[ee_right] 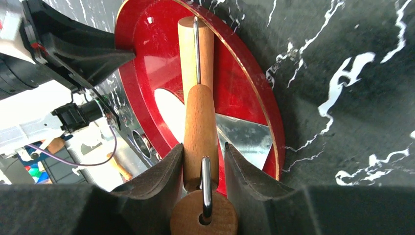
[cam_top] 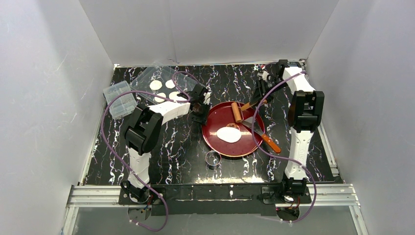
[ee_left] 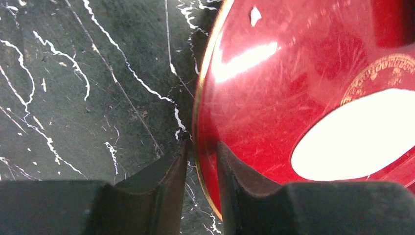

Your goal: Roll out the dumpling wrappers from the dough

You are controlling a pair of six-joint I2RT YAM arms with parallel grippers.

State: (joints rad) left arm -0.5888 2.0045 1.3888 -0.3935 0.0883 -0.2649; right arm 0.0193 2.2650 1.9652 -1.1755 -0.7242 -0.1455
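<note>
The dough [cam_top: 228, 134] is a flattened white patch on the red plate [cam_top: 218, 142]; it also shows in the left wrist view [ee_left: 357, 137] and the right wrist view [ee_right: 169, 105]. My left gripper [cam_top: 199, 116] [ee_left: 199, 144] is closed over the plate's left rim [ee_left: 205, 98], one finger on each side. My right gripper [cam_top: 252, 103] [ee_right: 203, 147] is shut on the handle of the wooden rolling pin [cam_top: 237, 111] [ee_right: 199, 112], whose roller lies on the plate behind the dough. Several round dumpling wrappers [cam_top: 155, 85] lie in a clear tray at the back left.
A scraper with a metal blade [cam_top: 252, 122] [ee_right: 244, 137] and a wooden handle [cam_top: 270, 143] lies across the plate's right side. A small metal ring [cam_top: 212, 158] sits in front of the plate. A clear lidded box [cam_top: 120, 99] stands at the left beside the clear tray [cam_top: 147, 76].
</note>
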